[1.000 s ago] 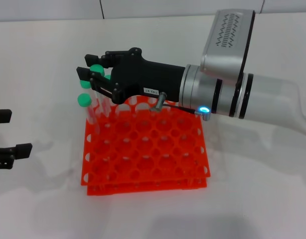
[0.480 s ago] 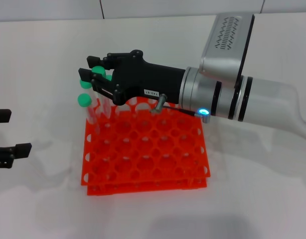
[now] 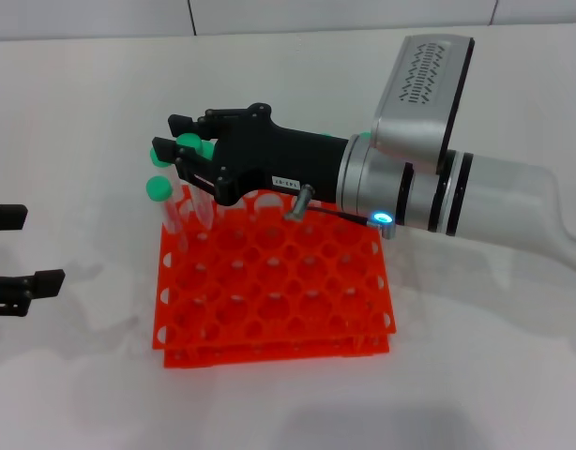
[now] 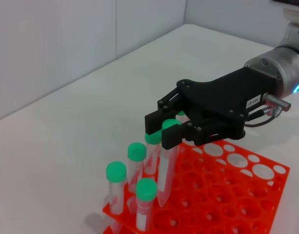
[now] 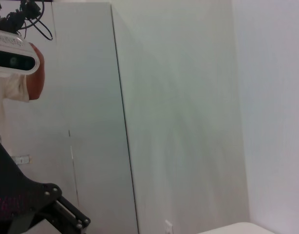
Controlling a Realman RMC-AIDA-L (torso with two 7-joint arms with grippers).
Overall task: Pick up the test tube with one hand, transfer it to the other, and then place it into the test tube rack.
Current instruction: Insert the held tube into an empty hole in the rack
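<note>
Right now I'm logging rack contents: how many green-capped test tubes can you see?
7. Six stand in the test tube rack at its corner and behind the pincer. The seventh is held over the rack by the right pincer. More may be hidden.

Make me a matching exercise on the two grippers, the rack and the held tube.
1. right gripper
2. left gripper
3. test tube rack
4. test tube

A. orange, with a grid of holes
B. open, off to the left, apart from the rack
C. green-capped, tilted, between two fingers
D. over the rack's far left corner, gripping

Pairs: 1-D, 2-B, 3-A, 4-C
</note>
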